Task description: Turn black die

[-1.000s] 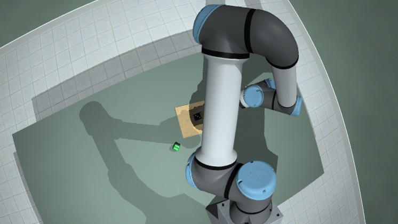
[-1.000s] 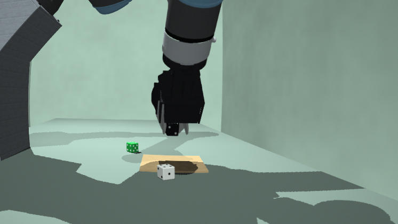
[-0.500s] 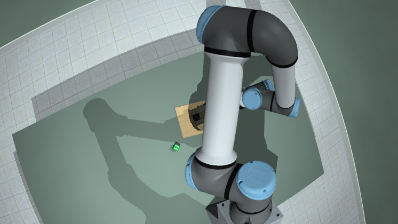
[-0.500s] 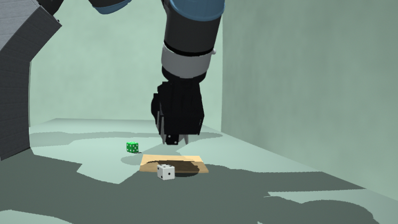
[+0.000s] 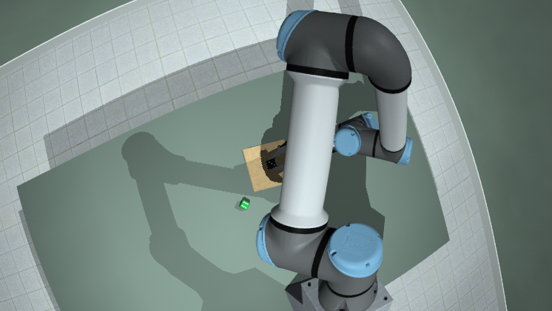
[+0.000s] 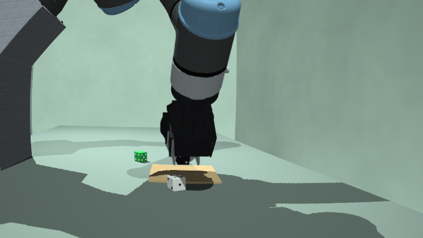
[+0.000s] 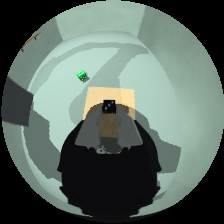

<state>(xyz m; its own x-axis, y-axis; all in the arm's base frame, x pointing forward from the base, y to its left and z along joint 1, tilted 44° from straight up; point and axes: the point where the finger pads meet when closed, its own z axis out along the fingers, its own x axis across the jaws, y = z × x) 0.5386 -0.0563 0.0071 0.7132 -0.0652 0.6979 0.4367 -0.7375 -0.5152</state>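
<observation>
One cubic black die (image 5: 271, 164) (image 6: 182, 160) (image 7: 109, 106), white-pipped

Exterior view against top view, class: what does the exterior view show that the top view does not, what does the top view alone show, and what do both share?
Only the exterior view: the white die, by the mat's near edge.

Only the top view: the pale tiled border around the green surface.

Both: the green die, off the mat, and the black die.
</observation>
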